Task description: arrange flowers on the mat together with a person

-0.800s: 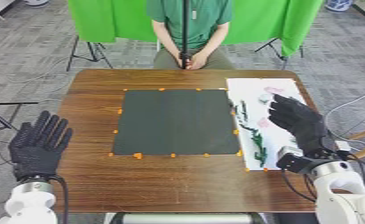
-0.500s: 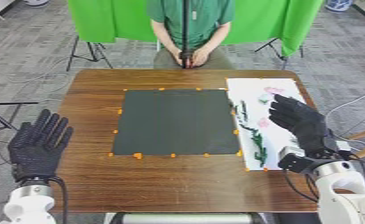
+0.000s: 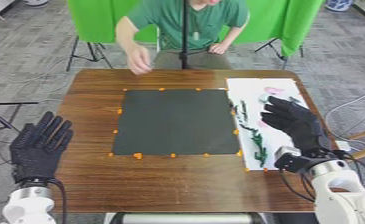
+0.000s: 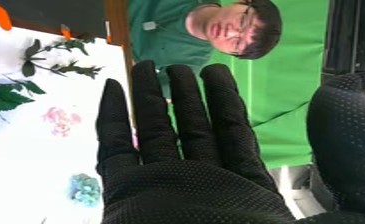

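My right hand (image 3: 289, 120) is over the right part of the white sheet (image 3: 260, 162) at the table's right, fingers straight, holding nothing. Over the table's left edge is my left hand (image 3: 40, 147), open and empty. A dark square mat (image 3: 174, 122) lies mid-table. On the sheet are green stems (image 3: 257, 142) and a pink flower (image 3: 273, 90). In the right wrist view my right hand (image 4: 192, 185) stands with straight fingers; beyond it lie green leaves (image 4: 5, 97), a pink flower (image 4: 61, 120) and a bluish flower (image 4: 85, 189). The person's hand (image 3: 139, 60) is above the far table edge.
Orange markers (image 3: 138, 156) line the borders of the mat and the sheet on the brown wooden table (image 3: 161, 187). A dark vertical pole (image 3: 185, 37) stands at the far side before the person. Behind hangs a green curtain (image 3: 98, 25).
The person has leaned forward and brought one hand from the lap toward the far left of the table. My right hand has shifted slightly left; my left hand has barely moved.
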